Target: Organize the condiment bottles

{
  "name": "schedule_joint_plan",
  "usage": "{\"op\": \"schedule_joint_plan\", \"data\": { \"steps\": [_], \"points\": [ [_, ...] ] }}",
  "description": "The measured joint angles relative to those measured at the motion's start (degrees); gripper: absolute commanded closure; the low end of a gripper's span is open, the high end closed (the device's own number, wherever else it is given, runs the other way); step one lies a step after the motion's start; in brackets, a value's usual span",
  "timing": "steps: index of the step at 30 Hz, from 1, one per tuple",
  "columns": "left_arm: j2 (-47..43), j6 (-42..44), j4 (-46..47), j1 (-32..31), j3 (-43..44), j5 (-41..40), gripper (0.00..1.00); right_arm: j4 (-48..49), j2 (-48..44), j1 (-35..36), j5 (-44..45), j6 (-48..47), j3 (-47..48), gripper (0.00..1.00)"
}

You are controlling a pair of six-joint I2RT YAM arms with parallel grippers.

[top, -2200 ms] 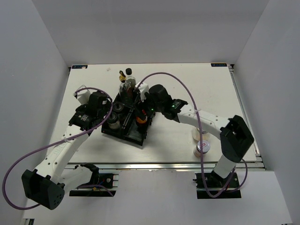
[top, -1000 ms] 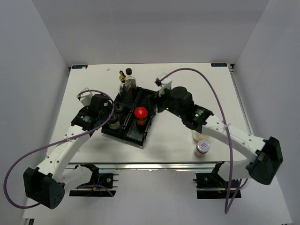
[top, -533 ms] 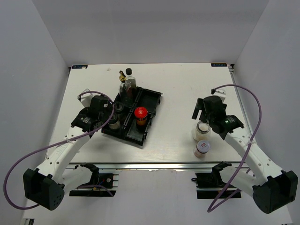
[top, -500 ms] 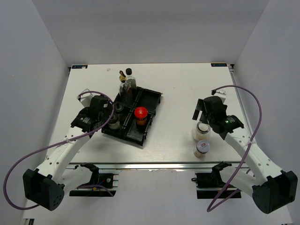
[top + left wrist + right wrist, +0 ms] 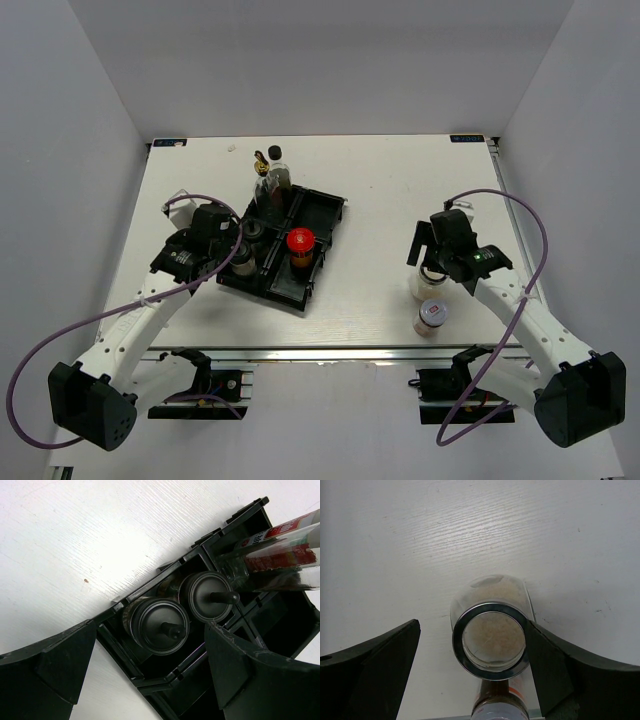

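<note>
Most bottles (image 5: 299,240) sit in the centre-left tray (image 5: 322,215); two jars (image 5: 433,313) are left lower right, with left gripper (image 5: 150,630) and right gripper (image 5: 472,645) both gaping.

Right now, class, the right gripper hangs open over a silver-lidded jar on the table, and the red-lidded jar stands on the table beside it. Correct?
No: the red-lidded jar stands in the black tray, well away, as the top external view shows. The right gripper does hang open over a silver-lidded jar on the table.
</note>
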Motion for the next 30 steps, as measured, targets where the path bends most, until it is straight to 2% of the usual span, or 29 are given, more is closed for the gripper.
{"op": "schedule_joint_plan", "data": {
  "steps": [15, 30],
  "points": [
    [0.0, -0.15, 0.0, 0.0, 0.0, -0.35, 0.02, -1.7, 0.59, -0.11, 2.14, -2.43, 0.24, 0.11],
    [0.61, 0.2, 1.29, 0.0, -0.66, -0.22, 0.02, -1.42, 4.22, -1.4, -1.44, -5.6, -1.38, 0.11]
  ]
}}
